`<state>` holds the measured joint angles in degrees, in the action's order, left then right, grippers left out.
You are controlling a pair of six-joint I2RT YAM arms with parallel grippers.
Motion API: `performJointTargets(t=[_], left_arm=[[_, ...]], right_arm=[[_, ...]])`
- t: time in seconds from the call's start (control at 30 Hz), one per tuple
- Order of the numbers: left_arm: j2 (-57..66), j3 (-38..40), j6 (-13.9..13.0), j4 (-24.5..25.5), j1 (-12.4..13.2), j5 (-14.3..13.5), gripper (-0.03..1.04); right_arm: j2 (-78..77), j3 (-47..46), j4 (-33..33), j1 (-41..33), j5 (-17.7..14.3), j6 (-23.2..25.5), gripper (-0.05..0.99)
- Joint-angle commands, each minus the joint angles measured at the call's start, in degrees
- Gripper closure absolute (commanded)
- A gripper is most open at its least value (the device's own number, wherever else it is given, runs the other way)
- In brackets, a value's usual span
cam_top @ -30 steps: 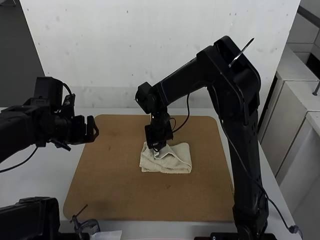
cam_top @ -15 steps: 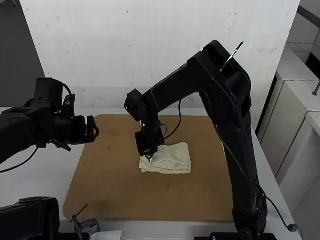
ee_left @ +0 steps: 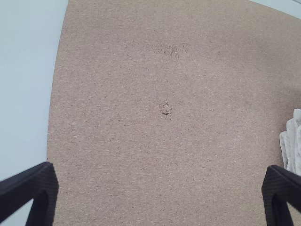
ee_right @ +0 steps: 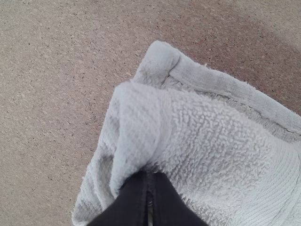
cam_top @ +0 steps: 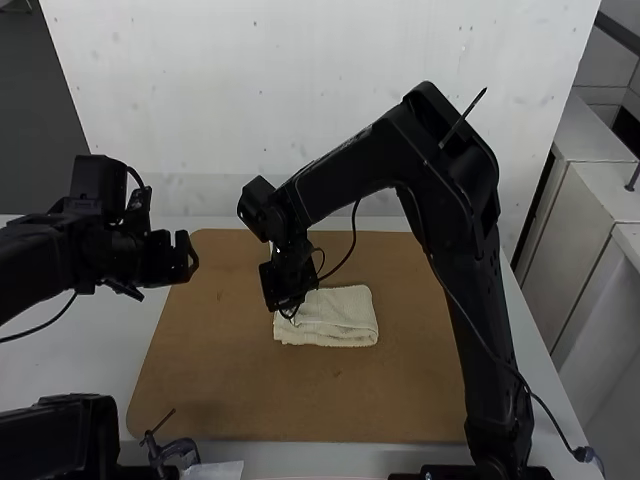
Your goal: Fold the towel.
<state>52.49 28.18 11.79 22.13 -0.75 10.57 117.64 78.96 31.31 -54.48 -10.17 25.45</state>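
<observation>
On the left part of the towel (cam_top: 345, 312), as the high view has it, we find the right gripper (cam_top: 290, 309) with its black fingers drawn together, and the right wrist view shows us them clamped on the cloth, a raised fold lapping over their tips. Our left gripper (cam_top: 172, 260) stands wide apart with nothing between its fingers; in the left wrist view the towel's edge lies beyond one of them, not touching. As for the arms, the right arm (cam_top: 487, 310) climbs from its base at the near side, bends sharply at a high elbow and slopes across towards the middle, its wrist turned so that the gripper points down. Coming in from the left edge of the high view, the left arm (cam_top: 35, 250) is roughly level, its gripper reaching over the left border of the board (cam_top: 300, 405). We see the towel near the middle of that brown board, folded into a small, off-white, roughly rectangular bundle, longer from side to side than from front to back. Seen by the right wrist camera, the upper layer is looped and nubbly with a smoother band, and a lower layer with a thick hem peeks out past it, its corner rounded.
</observation>
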Motion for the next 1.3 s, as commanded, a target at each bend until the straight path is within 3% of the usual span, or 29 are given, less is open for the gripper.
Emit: performJointTargets(t=[0.0,0.23,0.43,0.47,0.6,0.7,0.87,1.27], left_arm=[[-0.02,-0.85,-0.45,-0.77,0.23,0.68,0.04],[-0.28,-1.11,-0.54,-0.68,0.23,0.68,0.04],[-1.25,-0.59,-0.54,-0.42,0.23,0.95,0.04],[-1.51,-0.32,-0.63,-0.25,0.14,0.95,0.04],[-2.66,0.29,-0.72,0.37,0.23,1.03,0.04],[-3.45,0.38,-0.72,0.99,0.23,0.95,0.04],[-5.12,0.38,-0.72,1.51,0.14,1.03,0.04],[-8.10,-0.06,-0.72,2.30,0.23,-0.11,0.04]], right_arm=[[0.39,2.34,-0.20,-0.89,-0.37,0.74,0.92],[-2.33,3.57,1.91,-0.19,-0.81,0.65,0.90],[-4.62,5.86,8.50,3.85,-3.36,0.39,0.19],[-4.97,5.77,9.12,5.08,-3.36,0.30,0.12],[-9.10,3.83,10.44,9.83,-3.45,-0.05,0.10],[-13.58,0.49,10.17,13.26,-3.27,-1.02,-0.01],[-20.97,-6.36,9.56,18.18,-3.10,-2.07,-0.01],[-49.53,-35.45,-4.06,36.90,-3.18,-10.34,-0.01]])
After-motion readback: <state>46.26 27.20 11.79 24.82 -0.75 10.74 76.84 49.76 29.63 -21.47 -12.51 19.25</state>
